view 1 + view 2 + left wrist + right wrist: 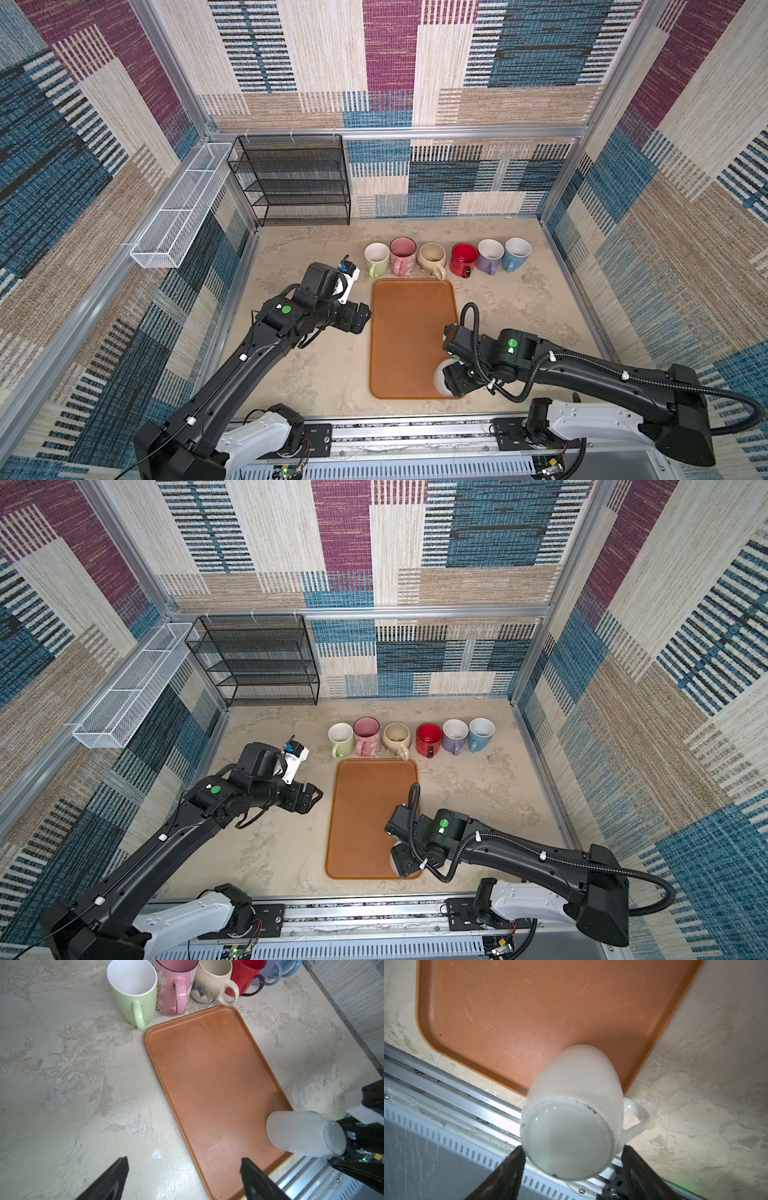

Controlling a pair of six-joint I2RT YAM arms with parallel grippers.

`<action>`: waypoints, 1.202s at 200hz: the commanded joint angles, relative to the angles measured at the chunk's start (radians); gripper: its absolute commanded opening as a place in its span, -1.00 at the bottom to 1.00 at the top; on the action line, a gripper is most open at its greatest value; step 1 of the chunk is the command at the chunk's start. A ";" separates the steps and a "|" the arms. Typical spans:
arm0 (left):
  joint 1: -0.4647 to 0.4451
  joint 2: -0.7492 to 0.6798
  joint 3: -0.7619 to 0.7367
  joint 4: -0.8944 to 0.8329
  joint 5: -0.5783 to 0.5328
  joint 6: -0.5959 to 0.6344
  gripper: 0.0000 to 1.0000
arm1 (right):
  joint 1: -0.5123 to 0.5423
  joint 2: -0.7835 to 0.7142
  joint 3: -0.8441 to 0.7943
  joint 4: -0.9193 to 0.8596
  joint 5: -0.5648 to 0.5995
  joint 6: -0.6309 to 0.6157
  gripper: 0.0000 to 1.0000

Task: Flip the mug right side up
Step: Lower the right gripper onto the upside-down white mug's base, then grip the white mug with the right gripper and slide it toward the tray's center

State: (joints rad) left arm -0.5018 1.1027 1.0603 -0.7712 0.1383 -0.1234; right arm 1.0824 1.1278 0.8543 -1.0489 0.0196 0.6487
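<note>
Right gripper (pixel 572 1149) grasps the mug (pixel 571 1105) at its base, mug tipped over the tray (pixel 508 1012)'s near right corner. Left gripper (pixel 184 1161) spread wide, empty, just left of tray.

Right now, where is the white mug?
In a top view, the white mug is over the near right corner of the tray, tipped, between the fingers of the right gripper.

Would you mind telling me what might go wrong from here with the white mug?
1. The right gripper seems to pinch the white mug with its fingers only at the smooth, rounded base end, so it may slip when turned.
2. The mug is at the near corner of the tray, by the rim; set down on that lip, it might tip or roll off.
</note>
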 commanded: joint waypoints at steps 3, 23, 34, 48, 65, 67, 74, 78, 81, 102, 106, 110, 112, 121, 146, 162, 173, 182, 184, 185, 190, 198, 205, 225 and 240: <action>0.000 0.000 -0.002 0.019 0.017 0.014 0.79 | 0.001 0.013 -0.002 0.063 0.018 -0.009 0.49; 0.000 0.000 -0.002 0.019 0.017 0.014 0.79 | 0.001 0.026 -0.003 0.084 0.017 -0.014 0.48; 0.001 0.001 -0.002 0.018 0.015 0.014 0.79 | 0.001 0.032 -0.003 0.097 0.016 -0.017 0.47; 0.000 -0.002 -0.003 0.018 0.014 0.014 0.79 | 0.001 0.042 -0.003 0.111 0.014 -0.019 0.46; 0.000 -0.001 -0.004 0.018 0.014 0.014 0.79 | 0.001 0.054 -0.003 0.122 0.015 -0.021 0.46; 0.001 -0.002 -0.003 0.018 0.014 0.014 0.79 | 0.002 0.056 -0.002 0.124 0.015 -0.022 0.46; 0.000 0.000 -0.003 0.018 0.013 0.014 0.79 | 0.002 0.058 -0.001 0.130 0.016 -0.022 0.46; 0.000 -0.003 -0.003 0.018 0.014 0.014 0.79 | 0.001 0.061 -0.001 0.135 0.015 -0.023 0.45; 0.000 -0.003 -0.004 0.019 0.014 0.014 0.79 | 0.001 0.062 -0.001 0.137 0.015 -0.023 0.45; 0.000 -0.003 -0.003 0.018 0.012 0.015 0.79 | 0.001 0.080 0.009 0.160 0.012 -0.026 0.44; 0.000 -0.003 -0.004 0.018 0.012 0.016 0.79 | 0.002 0.084 0.010 0.164 0.011 -0.027 0.44; 0.001 -0.003 -0.004 0.019 0.012 0.016 0.79 | 0.002 0.090 0.013 0.168 0.010 -0.028 0.44; 0.000 -0.003 -0.005 0.018 0.013 0.016 0.79 | 0.001 0.091 0.015 0.170 0.010 -0.030 0.44; 0.000 -0.003 -0.005 0.018 0.012 0.016 0.79 | 0.001 0.103 0.021 0.181 0.008 -0.035 0.44; 0.001 -0.005 -0.005 0.018 0.011 0.016 0.79 | 0.001 0.135 0.041 0.218 -0.003 -0.042 0.43; 0.000 -0.007 -0.005 0.019 0.009 0.016 0.79 | 0.000 0.160 0.052 0.239 -0.009 -0.046 0.41; 0.001 -0.009 -0.006 0.019 0.009 0.018 0.79 | 0.000 0.179 0.059 0.251 -0.007 -0.046 0.40; 0.000 -0.011 -0.006 0.019 0.008 0.018 0.79 | -0.002 0.194 0.064 0.259 -0.005 -0.047 0.39; 0.000 -0.011 -0.006 0.019 0.008 0.019 0.79 | -0.002 0.197 0.066 0.261 -0.003 -0.047 0.39; 0.000 -0.011 -0.006 0.019 0.008 0.019 0.79 | -0.001 0.199 0.066 0.262 -0.002 -0.047 0.39; 0.000 -0.010 -0.006 0.018 0.008 0.019 0.79 | -0.001 0.207 0.070 0.265 0.001 -0.048 0.38; 0.000 -0.012 -0.006 0.018 0.007 0.019 0.79 | -0.004 0.219 0.076 0.272 0.007 -0.047 0.37; 0.000 -0.012 -0.006 0.019 0.007 0.019 0.79 | -0.005 0.230 0.081 0.278 0.012 -0.047 0.36; 0.000 -0.014 -0.006 0.019 0.009 0.021 0.79 | -0.017 0.256 0.104 0.294 0.022 -0.047 0.35; 0.000 -0.015 -0.007 0.018 0.009 0.021 0.79 | -0.036 0.263 0.115 0.315 0.015 -0.056 0.35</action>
State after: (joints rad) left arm -0.5022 1.0931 1.0565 -0.7666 0.1379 -0.1204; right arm 1.0649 1.3804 0.9516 -0.7895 0.0265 0.6071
